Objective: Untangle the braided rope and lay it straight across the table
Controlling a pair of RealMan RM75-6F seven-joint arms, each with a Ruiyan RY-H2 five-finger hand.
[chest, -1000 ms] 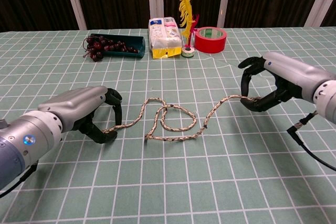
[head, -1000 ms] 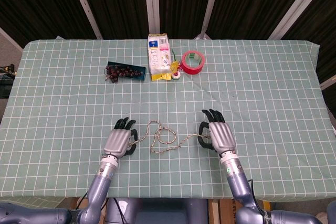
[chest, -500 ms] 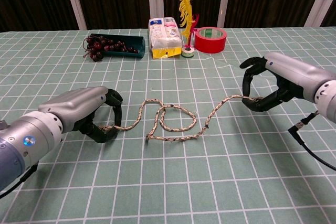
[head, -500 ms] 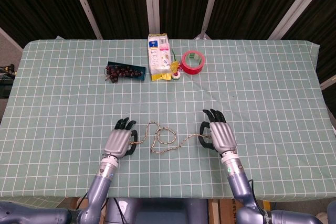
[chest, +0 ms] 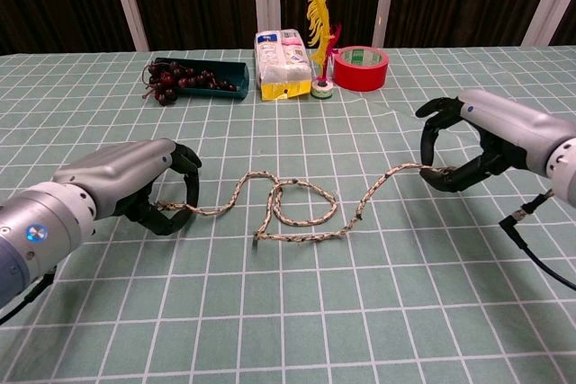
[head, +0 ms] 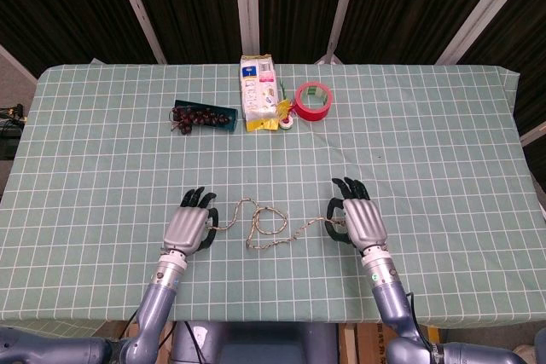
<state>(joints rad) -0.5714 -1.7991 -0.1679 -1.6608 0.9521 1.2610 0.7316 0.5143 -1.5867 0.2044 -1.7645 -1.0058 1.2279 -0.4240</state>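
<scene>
A beige braided rope (chest: 297,207) (head: 266,226) lies on the green checked table, still looped in its middle. My left hand (chest: 135,183) (head: 188,226) pinches the rope's left end, low over the cloth. At the other side my right hand (chest: 481,137) (head: 359,221) pinches the rope's right end, and the strand rises slightly off the table toward its fingers. Between the hands the rope runs in an S-curve with one closed loop.
At the back of the table stand a dark tray of grapes (chest: 198,76), a yellow and white packet (chest: 279,65), a small cup with a yellow feather (chest: 320,89) and a red tape roll (chest: 360,68). A black cable (chest: 531,249) trails below my right wrist.
My left hand has drawn the rope's left end further left, and my right hand has shifted a little to the right. The rope's curves lie nearly as before.
</scene>
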